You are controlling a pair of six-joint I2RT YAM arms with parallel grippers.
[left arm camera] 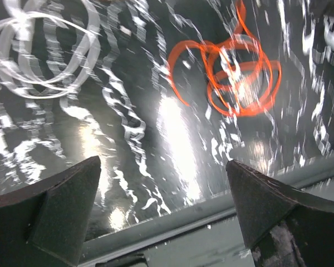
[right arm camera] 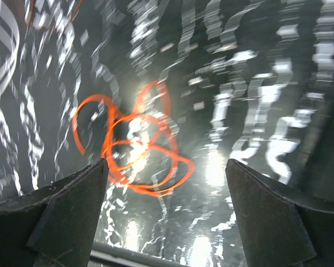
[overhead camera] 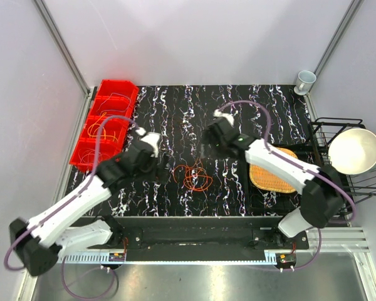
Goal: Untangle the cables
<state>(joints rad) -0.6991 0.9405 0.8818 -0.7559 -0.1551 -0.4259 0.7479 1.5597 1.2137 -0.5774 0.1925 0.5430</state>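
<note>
Top external view: the marbled table [overhead camera: 175,106] is spanned by both arms | left gripper [left arm camera: 164,200] spread wide, nothing held | right gripper [right arm camera: 167,206] likewise spread, empty | orange cables [overhead camera: 194,177] lie tangled mid-table between the grippers, a pale coil [left arm camera: 44,50] beside them | judged light, limp, springy; best pinched at an outer loop.

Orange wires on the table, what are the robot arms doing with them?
They are there to untangle them. Right now the left hand and the right hand are both open and hold nothing. The orange cables lie in a loopy bunch on the black table between the two hands.
</note>
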